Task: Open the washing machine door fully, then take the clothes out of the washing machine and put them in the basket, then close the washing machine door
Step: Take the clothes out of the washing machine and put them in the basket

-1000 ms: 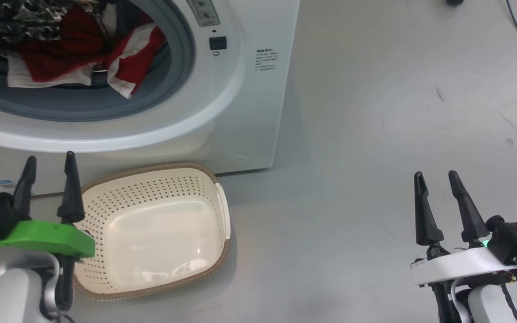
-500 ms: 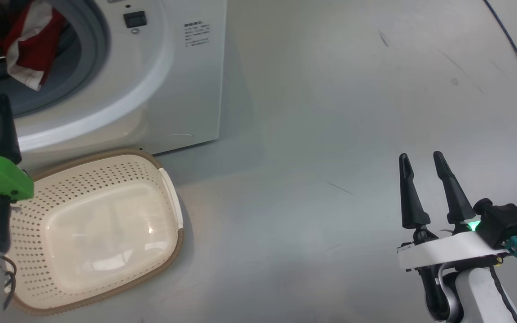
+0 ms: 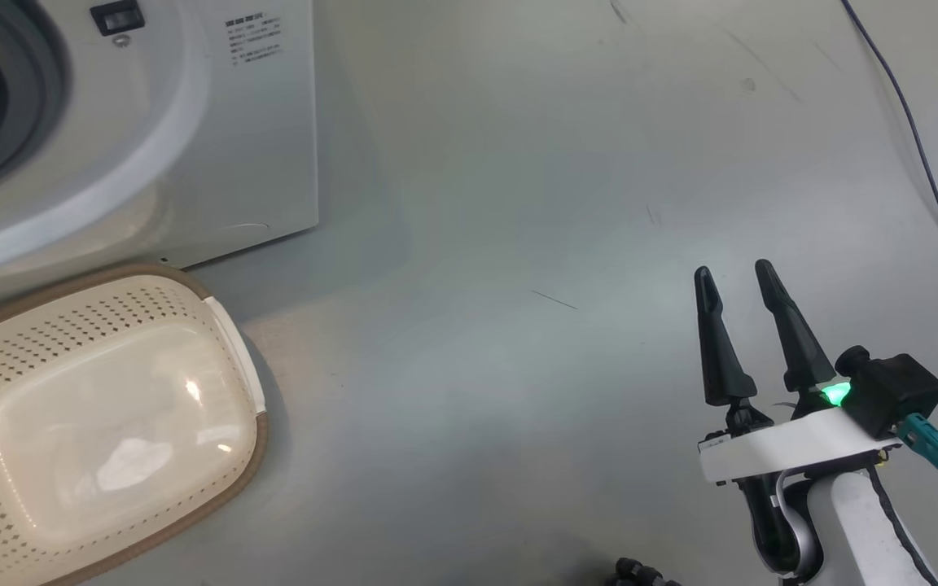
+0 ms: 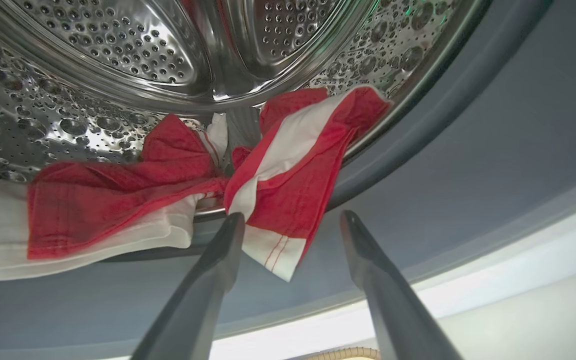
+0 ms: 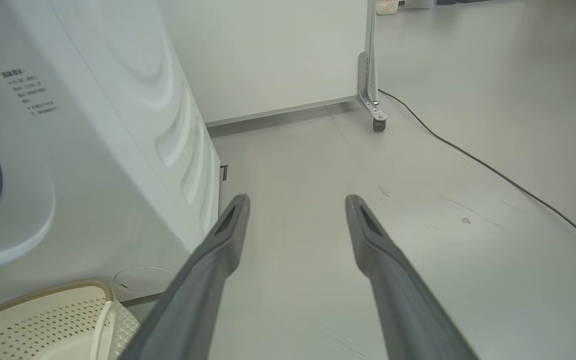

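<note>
Your left gripper (image 4: 293, 215), fingers spread and empty, points at the red-and-white clothes (image 4: 288, 190) draped over the lip of the steel drum (image 4: 118, 45) onto the grey gasket (image 4: 443, 150). Your right gripper (image 3: 731, 270) hangs open over bare floor (image 3: 518, 244). The basket (image 3: 260, 456), empty, sits just beside the washing machine (image 3: 257, 146). Judged: porthole open; unloading and door closing remain. You have free room rightward up to the cable (image 3: 917, 138).

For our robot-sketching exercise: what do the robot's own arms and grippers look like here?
The right gripper has two long, black, tapered fingers on a curved white bracket, with a glowing green light, a boxy black module and a teal connector. Its forearm is pale, with a black cable along it. The left gripper has matching dark fingers.
</note>
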You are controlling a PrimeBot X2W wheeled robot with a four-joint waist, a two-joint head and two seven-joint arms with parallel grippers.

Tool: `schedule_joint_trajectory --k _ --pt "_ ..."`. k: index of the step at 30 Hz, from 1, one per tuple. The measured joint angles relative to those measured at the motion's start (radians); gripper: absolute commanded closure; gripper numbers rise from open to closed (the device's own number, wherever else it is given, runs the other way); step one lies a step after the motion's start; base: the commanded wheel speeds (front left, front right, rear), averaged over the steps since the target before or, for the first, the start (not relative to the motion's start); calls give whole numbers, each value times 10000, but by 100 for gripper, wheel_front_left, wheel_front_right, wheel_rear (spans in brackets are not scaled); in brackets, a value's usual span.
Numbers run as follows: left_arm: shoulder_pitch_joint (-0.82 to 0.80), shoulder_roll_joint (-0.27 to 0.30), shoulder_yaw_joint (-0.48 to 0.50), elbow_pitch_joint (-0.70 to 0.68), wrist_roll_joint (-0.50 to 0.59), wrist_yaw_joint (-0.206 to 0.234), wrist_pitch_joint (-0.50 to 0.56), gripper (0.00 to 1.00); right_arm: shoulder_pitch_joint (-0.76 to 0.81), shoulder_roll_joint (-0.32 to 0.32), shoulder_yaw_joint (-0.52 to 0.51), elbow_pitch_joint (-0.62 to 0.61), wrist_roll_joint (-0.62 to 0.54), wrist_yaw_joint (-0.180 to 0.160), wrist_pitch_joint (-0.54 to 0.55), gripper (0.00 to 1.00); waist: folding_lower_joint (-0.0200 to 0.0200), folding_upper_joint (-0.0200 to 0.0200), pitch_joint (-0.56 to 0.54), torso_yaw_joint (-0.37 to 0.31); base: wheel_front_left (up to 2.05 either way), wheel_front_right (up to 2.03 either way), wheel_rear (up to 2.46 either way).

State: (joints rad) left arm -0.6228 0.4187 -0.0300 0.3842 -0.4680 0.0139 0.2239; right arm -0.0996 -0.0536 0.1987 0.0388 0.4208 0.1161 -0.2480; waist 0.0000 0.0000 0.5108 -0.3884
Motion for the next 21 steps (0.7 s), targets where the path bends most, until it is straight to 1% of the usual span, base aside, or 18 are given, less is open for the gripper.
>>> schedule_joint_trajectory --k 2,6,9,12,21 --pt "-177 138 19 209 33 4 138 0 -4 25 81 38 8 2 0 0 0 0 98 -127 0 0 0" --pt "-581 370 105 571 109 165 376 0 -15 71 161 119 8 4 0 0 0 0 272 -374 0 0 0" --pt "-879 518 180 784 134 174 523 0 -115 84 169 128 12 6 0 0 0 0 391 -542 0 0 0" --pt "-1077 575 230 959 134 211 681 0 -179 88 171 125 46 58 0 0 0 0 469 -642 0 0 0" --pt "-1776 744 347 1651 119 355 1151 0 -308 132 324 132 86 58 0 0 0 0 797 -985 0 0 0"
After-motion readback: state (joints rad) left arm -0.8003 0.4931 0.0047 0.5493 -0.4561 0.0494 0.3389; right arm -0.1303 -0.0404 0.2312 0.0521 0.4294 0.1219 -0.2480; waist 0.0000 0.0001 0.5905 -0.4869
